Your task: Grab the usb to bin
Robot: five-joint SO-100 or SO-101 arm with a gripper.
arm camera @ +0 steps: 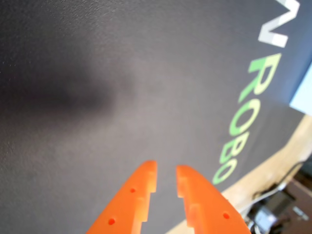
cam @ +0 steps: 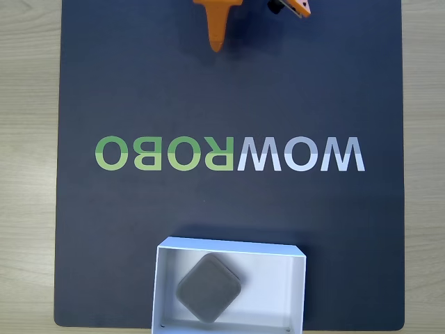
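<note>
The usb, a small grey rounded square, lies turned like a diamond on the white floor of the bin, left of the bin's middle. The bin sits at the near edge of the dark mat in the fixed view. My gripper is far from it at the top edge of that view, where one orange finger points down at the mat. In the wrist view my gripper hovers over bare mat, its two orange fingers a narrow gap apart with nothing between them.
A dark mat with the upside-down lettering "WOWROBO" covers the light wooden table. In the wrist view the mat's edge, a wooden strip and some cables show at lower right.
</note>
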